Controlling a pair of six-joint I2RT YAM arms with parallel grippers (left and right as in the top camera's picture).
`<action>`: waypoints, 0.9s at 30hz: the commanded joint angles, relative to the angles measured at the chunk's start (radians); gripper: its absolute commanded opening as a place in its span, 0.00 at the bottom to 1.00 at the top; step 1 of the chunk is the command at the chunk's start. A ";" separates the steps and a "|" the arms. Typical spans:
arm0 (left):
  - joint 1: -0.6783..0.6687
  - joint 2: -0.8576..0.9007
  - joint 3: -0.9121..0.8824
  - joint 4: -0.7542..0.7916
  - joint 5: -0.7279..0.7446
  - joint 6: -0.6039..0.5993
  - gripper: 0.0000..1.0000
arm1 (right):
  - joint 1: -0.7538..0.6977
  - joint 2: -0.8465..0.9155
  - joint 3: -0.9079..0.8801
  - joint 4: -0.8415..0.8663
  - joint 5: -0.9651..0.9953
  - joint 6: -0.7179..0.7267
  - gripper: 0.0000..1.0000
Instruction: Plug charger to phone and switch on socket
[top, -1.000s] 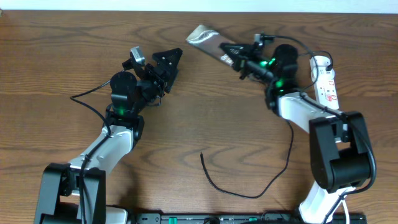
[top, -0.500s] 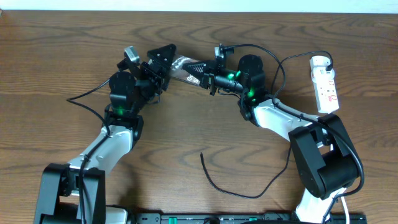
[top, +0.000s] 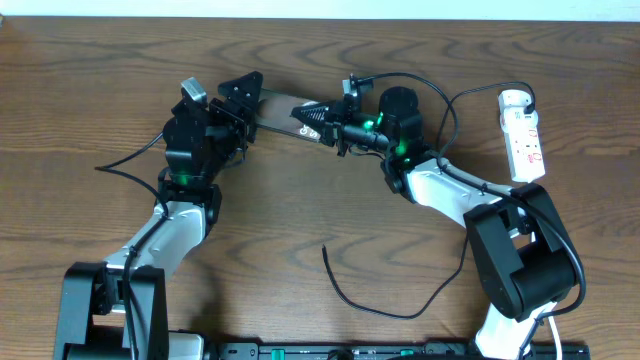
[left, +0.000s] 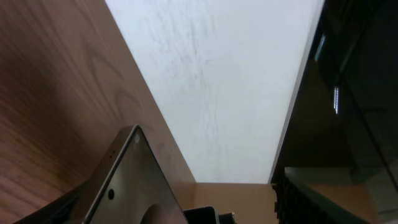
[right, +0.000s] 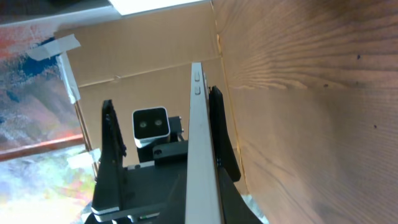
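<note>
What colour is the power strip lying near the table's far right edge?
White, with small red marks. The power strip shows best in the overhead view.

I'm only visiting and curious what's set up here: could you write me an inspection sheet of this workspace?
Surface: brown wooden table.
Job's things: phone between the two grippers at the far side; charger lying loose on the near side, tip unplugged; socket at the right edge, with the charger's cable plugged into it.
Clutter: nothing seen.
Grippers: right gripper shut on one end of the phone; left gripper open around the other end.
Cables: black arm cables loop beside each arm.
Surroundings: white strip beyond the far edge; cardboard in the right wrist view.
</note>
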 joint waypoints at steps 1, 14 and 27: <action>0.005 -0.005 0.013 0.022 -0.006 -0.021 0.76 | 0.031 -0.007 0.012 -0.011 -0.011 -0.038 0.02; 0.005 -0.005 0.013 0.023 -0.006 -0.064 0.75 | 0.069 -0.007 0.012 -0.011 0.012 -0.008 0.02; 0.005 -0.005 0.013 0.095 0.032 -0.114 0.65 | 0.076 -0.007 0.012 -0.010 -0.008 0.053 0.02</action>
